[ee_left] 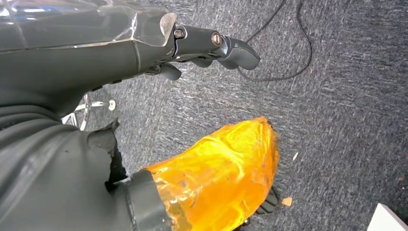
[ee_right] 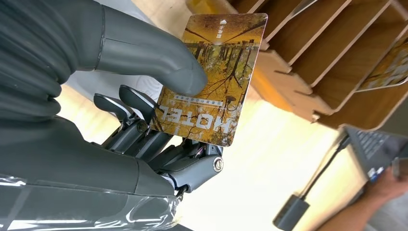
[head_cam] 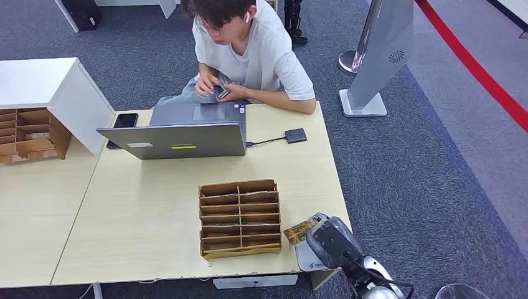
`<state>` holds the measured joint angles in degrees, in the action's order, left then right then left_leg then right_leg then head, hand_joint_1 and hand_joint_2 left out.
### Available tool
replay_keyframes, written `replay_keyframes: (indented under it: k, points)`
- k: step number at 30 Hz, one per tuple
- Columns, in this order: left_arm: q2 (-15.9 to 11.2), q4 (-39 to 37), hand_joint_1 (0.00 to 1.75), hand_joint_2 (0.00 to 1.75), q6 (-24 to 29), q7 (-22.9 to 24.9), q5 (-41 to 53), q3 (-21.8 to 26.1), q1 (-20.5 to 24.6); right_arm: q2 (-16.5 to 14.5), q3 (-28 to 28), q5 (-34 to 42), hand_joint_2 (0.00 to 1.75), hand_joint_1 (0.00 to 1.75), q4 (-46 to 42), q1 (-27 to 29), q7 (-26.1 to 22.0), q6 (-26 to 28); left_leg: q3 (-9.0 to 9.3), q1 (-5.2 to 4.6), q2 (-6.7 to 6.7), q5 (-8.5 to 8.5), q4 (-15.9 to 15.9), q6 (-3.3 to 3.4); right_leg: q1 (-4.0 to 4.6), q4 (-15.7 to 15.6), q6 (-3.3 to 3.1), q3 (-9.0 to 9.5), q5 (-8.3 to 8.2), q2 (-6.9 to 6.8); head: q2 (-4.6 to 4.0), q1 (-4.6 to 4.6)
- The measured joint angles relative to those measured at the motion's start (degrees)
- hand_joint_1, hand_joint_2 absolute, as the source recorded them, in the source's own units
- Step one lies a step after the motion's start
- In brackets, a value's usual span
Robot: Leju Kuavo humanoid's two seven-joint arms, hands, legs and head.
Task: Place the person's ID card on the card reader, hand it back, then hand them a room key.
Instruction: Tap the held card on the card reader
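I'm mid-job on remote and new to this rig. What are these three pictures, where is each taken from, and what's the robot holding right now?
It is a two-armed humanoid with many-fingered hands. The wide picture looks down from its head at a wooden table, where a slotted card rack, a laptop and a small dark card reader on a cable sit. A person sits opposite. The other two pictures come from wrist cameras. The right hand pinches a hotel room key card between thumb and fingers, beside the rack. The left hand hangs over the carpet, holding nothing.
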<state>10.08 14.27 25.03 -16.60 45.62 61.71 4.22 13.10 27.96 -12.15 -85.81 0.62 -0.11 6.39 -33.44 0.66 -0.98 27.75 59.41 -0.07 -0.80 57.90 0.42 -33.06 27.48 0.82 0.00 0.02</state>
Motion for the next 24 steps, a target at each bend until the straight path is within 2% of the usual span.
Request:
replay_keyframes:
  k: [11, 24]
  points:
    - [-0.15, -0.01, 0.00, 0.00, 0.02, -0.02, 0.13, -0.01, 0.01, 0.02, -0.81, -3.14, 1.75, 1.75, 1.76, 0.86, 3.74, 2.93, 0.00, 0.00, 0.00, 0.01, 0.00, 0.00, 0.00, 0.00, 0.00, 0.00, 0.00, 0.00, 0.01, -0.01]
    - [-0.15, -0.01, 0.00, 0.00, 0.02, -0.02, 0.31, -0.01, 0.02, 0.01, -0.76, -6.63, 1.75, 1.75, 3.08, 0.86, 6.93, 3.74, 0.00, 0.00, 0.00, 0.01, 0.00, 0.00, 0.00, 0.00, 0.00, 0.00, 0.00, 0.00, 0.00, -0.01]
